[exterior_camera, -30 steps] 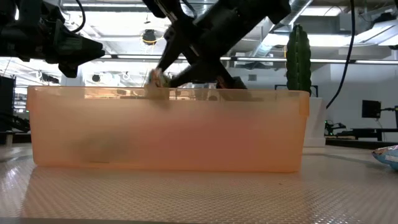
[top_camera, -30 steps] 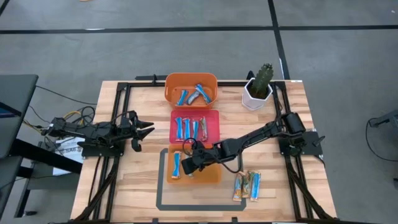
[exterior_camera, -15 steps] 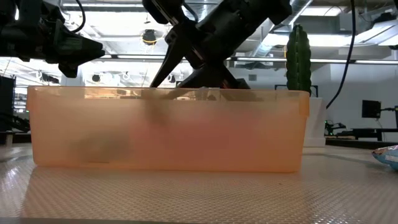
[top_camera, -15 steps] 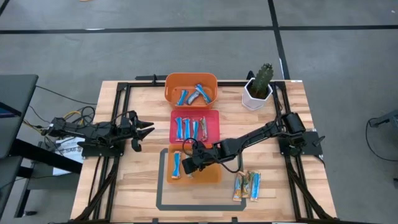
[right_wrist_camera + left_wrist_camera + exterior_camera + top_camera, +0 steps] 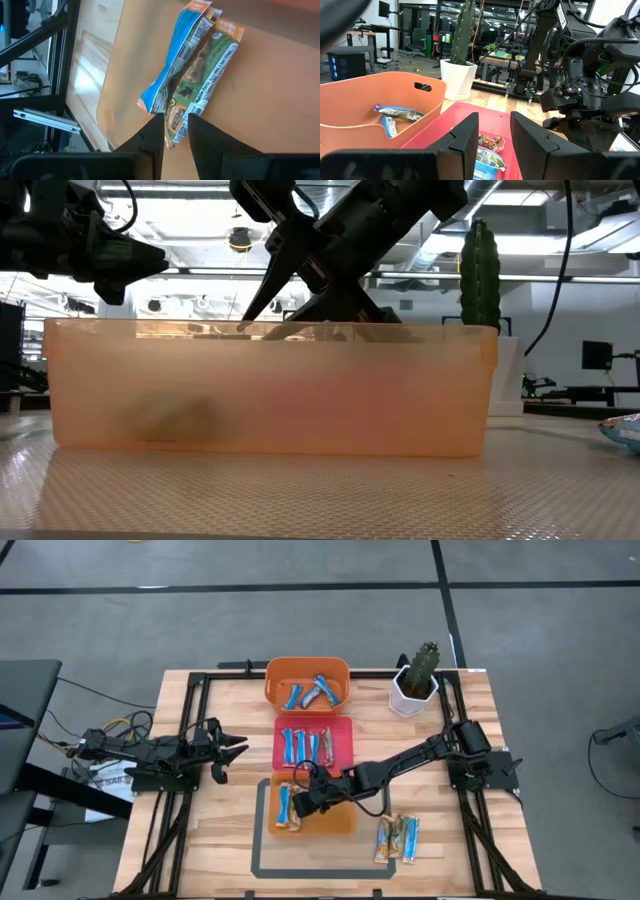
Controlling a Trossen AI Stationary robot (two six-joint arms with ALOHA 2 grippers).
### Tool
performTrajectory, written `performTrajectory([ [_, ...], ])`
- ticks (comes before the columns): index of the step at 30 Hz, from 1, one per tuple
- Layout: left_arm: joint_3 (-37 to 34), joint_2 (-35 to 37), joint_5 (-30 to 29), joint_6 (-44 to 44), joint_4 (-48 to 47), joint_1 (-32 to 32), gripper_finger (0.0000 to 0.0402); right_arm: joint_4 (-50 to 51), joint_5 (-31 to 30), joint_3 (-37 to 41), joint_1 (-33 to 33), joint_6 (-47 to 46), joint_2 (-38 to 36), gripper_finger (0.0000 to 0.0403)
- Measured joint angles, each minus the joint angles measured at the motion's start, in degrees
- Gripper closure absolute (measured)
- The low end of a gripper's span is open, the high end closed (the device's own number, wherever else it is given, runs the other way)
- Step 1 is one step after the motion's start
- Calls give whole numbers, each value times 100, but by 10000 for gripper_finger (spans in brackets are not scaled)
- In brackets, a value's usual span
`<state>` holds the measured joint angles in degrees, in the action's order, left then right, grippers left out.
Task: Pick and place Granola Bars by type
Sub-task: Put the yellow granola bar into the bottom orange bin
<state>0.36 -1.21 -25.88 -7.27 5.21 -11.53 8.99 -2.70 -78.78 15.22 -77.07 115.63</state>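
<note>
Potted cactus (image 5: pixel 418 676) (white pot) stands on the wooden table (image 5: pixel 480 740).

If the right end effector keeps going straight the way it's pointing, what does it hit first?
Most likely the green-wrapped granola bar lying directly beyond the right end effector, in the near orange tray. A blue-and-white bar lies against it, slightly off that line. Depth is hard to judge.

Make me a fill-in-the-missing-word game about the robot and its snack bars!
1. The right tool hovers over the near ____ tray.
2. The middle tray is colored ____.
3. In the right wrist view, a blue bar lies beside a ____ bar.
4. The white pot holds a ____.

Missing words: orange; pink-red; green; cactus
</note>
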Motion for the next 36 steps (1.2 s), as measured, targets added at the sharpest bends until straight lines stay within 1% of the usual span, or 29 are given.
performTrajectory([
  [12,2,0,0,-2,0,0,297,-283,-8,0,0,101,-15,325],
  [16,0,0,0,-2,1,-1,297,-504,-9,64,0,259,-261,325],
  [20,1,0,-1,0,0,0,297,-451,-16,129,7,608,-584,325],
  [26,0,0,-1,-2,2,-1,297,66,-30,131,55,988,-1136,325],
  [29,0,0,-1,0,0,-2,297,394,-64,133,84,1023,-1423,325],
  [36,1,0,-1,-1,2,-2,297,1370,-547,133,195,1309,-2282,325],
])
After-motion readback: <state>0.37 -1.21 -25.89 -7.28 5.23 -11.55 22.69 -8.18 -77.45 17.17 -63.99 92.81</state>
